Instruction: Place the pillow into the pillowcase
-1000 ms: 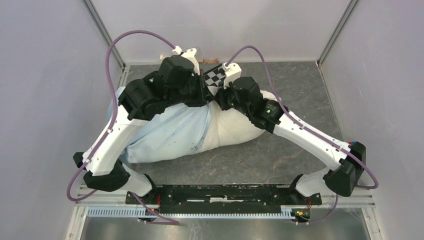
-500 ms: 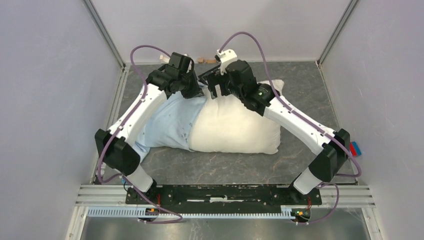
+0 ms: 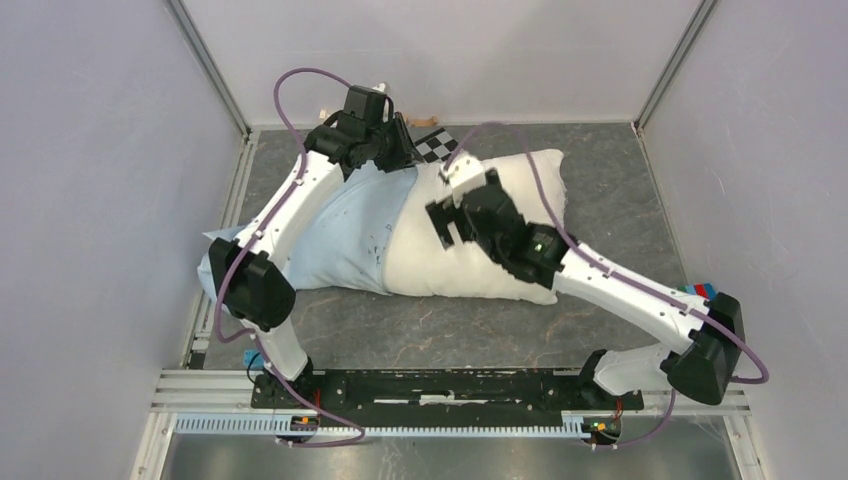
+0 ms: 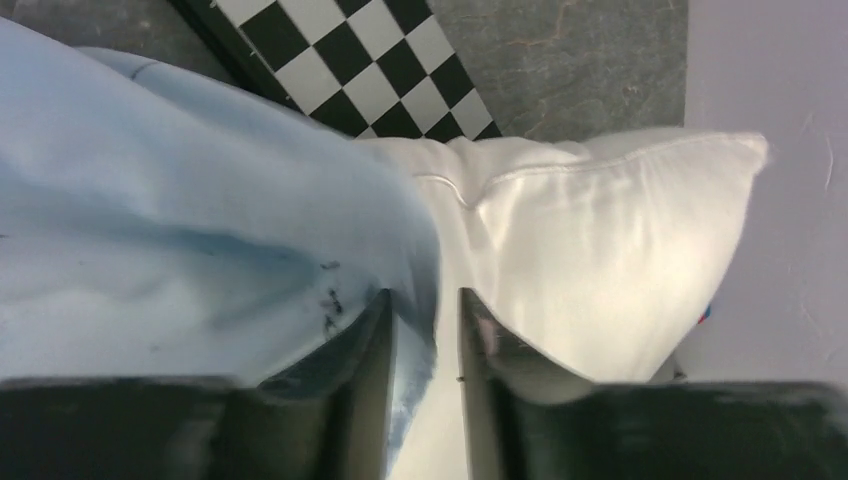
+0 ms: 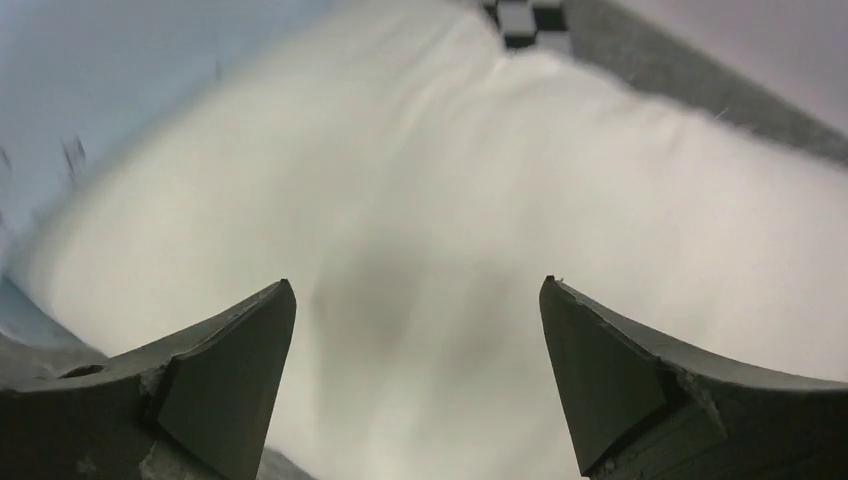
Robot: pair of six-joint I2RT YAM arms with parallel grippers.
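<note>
The cream-white pillow point(image 3: 430, 265) lies flat on the dark floor, its left end inside the pale blue pillowcase point(image 3: 340, 235). My left gripper point(image 3: 405, 160) is at the far edge of the pillowcase mouth. In the left wrist view, the left gripper point(image 4: 425, 300) is open by a narrow gap, and the hem of the pillowcase point(image 4: 150, 230) runs loosely between the fingers, with the pillow point(image 4: 600, 230) to the right. My right gripper point(image 3: 445, 222) hovers over the middle of the pillow. In the right wrist view, the right gripper point(image 5: 415, 285) is wide open over the pillow point(image 5: 450, 200), holding nothing.
A black-and-white checkerboard panel point(image 3: 432, 145) lies on the floor behind the pillow, against the back wall; it also shows in the left wrist view as a checkerboard panel point(image 4: 370, 70). Pale walls close in left, right and back. A small red-and-blue item point(image 3: 705, 292) sits at the right wall.
The right gripper opened, let go at the far edge and drew back over the pillow's middle. The pillow settled flat. The left jaws parted at the pillowcase hem.
</note>
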